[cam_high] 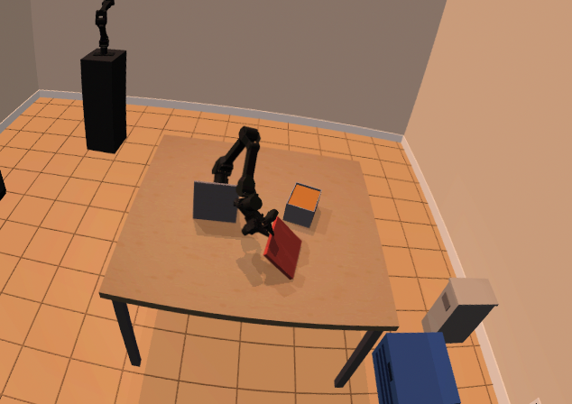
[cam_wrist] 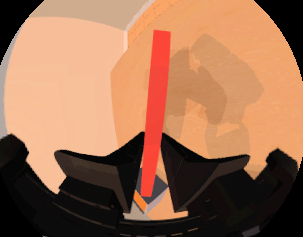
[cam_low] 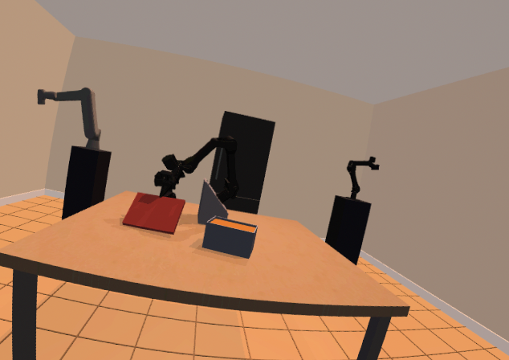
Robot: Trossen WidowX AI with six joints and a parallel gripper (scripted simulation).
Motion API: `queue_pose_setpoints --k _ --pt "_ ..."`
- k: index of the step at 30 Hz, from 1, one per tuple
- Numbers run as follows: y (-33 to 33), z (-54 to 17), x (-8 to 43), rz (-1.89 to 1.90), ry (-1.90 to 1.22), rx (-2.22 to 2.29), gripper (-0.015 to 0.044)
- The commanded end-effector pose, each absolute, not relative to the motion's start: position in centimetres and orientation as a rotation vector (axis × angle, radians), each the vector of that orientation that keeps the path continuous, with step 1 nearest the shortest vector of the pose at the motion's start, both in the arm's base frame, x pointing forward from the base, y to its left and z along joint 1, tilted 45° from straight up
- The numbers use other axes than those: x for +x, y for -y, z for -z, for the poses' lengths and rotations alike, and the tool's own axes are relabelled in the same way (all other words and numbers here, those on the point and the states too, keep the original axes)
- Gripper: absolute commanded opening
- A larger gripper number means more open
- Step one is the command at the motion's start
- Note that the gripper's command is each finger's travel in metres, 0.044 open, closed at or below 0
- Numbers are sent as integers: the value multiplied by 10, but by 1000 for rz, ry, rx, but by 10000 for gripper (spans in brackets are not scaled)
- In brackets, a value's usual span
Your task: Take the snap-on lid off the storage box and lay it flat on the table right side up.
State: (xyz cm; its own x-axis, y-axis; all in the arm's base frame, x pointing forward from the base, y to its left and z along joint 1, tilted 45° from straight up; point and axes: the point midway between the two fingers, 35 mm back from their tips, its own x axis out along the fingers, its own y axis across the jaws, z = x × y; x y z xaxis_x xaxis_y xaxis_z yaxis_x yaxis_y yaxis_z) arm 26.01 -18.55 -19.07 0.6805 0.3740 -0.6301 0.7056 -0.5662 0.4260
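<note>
The red lid (cam_high: 284, 249) (cam_low: 155, 214) (cam_wrist: 157, 94) is off the box and steeply tilted, its lower edge close to the table; whether it touches cannot be told. My gripper (cam_high: 272, 231) (cam_low: 162, 195) (cam_wrist: 153, 141) is shut on the lid's upper edge, which runs between the fingers in the wrist view. The dark blue-grey storage box (cam_high: 299, 215) (cam_low: 229, 239) stands upright and open on the table, with orange showing inside. It is behind the lid in the top view, and partly seen below the lid's edge in the wrist view.
A grey upright panel (cam_high: 214, 201) (cam_low: 209, 206) stands on the table (cam_high: 184, 270) (cam_low: 135, 265) beside the arm, left of the lid in the top view. A blue cabinet (cam_high: 418, 367) and a pale bin (cam_high: 466, 293) stand on the floor beyond the table.
</note>
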Motion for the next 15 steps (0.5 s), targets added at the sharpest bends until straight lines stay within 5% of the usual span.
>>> queue_pose_setpoints --k 1,15 --pt "182 193 260 633 -828 2227 0" --pt "174 201 258 632 -828 2227 0"
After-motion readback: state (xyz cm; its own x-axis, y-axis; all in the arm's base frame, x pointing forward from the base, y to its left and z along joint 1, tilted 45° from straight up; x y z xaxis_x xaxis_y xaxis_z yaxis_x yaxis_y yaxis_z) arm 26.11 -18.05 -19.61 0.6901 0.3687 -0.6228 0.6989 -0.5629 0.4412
